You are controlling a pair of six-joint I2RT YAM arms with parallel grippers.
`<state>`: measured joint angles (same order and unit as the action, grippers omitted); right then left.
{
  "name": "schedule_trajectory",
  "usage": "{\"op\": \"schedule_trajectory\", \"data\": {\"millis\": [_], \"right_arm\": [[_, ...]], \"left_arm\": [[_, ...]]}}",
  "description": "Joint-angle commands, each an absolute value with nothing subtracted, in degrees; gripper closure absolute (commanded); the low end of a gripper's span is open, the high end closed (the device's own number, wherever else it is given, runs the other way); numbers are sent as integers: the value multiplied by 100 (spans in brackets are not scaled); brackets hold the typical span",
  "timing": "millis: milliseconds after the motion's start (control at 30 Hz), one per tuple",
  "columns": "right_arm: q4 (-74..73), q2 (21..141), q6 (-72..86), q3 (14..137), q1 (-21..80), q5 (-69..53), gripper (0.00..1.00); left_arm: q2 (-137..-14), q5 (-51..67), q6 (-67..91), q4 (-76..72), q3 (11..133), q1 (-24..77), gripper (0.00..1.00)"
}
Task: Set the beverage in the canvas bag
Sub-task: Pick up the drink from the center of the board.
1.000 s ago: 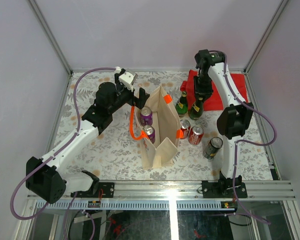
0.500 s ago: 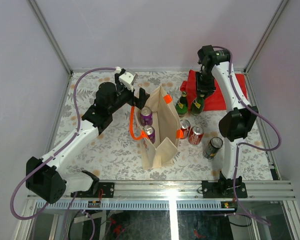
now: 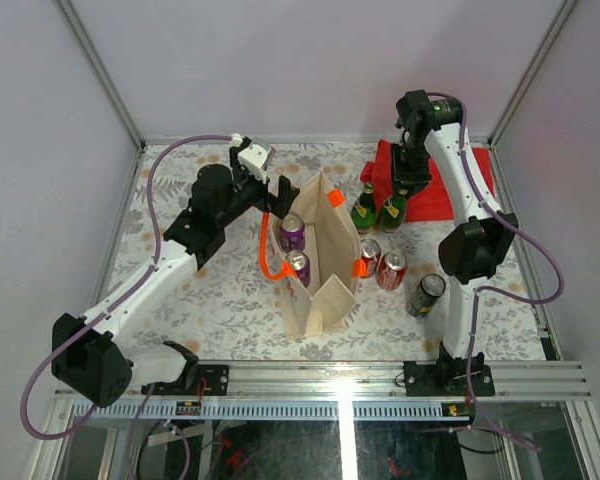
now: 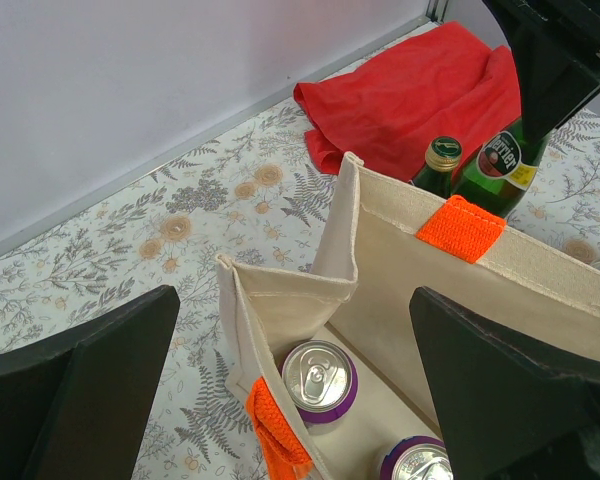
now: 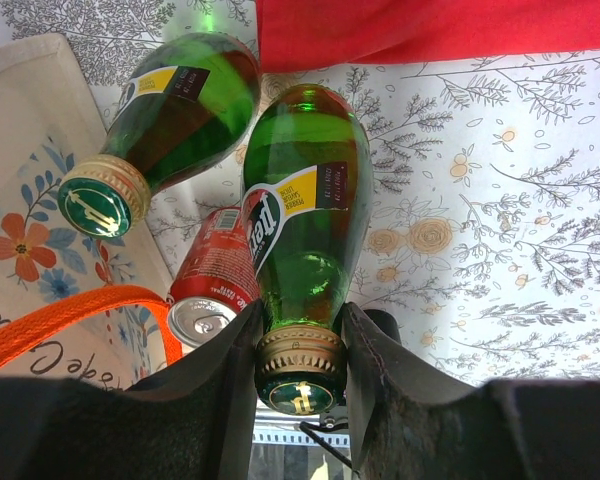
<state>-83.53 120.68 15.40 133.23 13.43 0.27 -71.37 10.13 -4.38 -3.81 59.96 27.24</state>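
The beige canvas bag (image 3: 325, 255) stands open mid-table with orange handles (image 3: 268, 262). Two purple cans (image 3: 293, 232) stand inside it. My right gripper (image 3: 408, 182) is shut on the neck of a green bottle (image 3: 393, 212), which stands upright to the right of the bag. In the right wrist view the fingers (image 5: 300, 350) clamp the gold cap end of that bottle (image 5: 305, 220). I cannot tell whether its base touches the table. My left gripper (image 3: 272, 195) is open, and its fingers straddle the bag's far end (image 4: 292, 300) above a purple can (image 4: 318, 377).
A second green bottle (image 3: 364, 208) stands next to the held one. Two red cans (image 3: 391, 270) and a dark can (image 3: 426, 295) stand right of the bag. A flat red cloth (image 3: 440, 190) lies at the back right. Grey walls enclose the table.
The right arm has risen and swung back a little with the green bottle in its grip. The left arm and the bag have not moved.
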Motion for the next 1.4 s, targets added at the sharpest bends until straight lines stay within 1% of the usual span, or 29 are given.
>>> {"op": "schedule_trajectory", "data": {"millis": [0,667,1367], "right_arm": [[-8433,11487,1410,13678,1332,-269,100],[-8429,11153,1415,13769,1332,-275,100],[-8369,10956,1422,14295,1327,-124,100]], "left_arm": [[-7076,1092,-437,-553,5977,2695,0],[-7056,1107,-438,-531,5966,2699,0],[-7074,1131,-432,-512,5971,2700,0]]}}
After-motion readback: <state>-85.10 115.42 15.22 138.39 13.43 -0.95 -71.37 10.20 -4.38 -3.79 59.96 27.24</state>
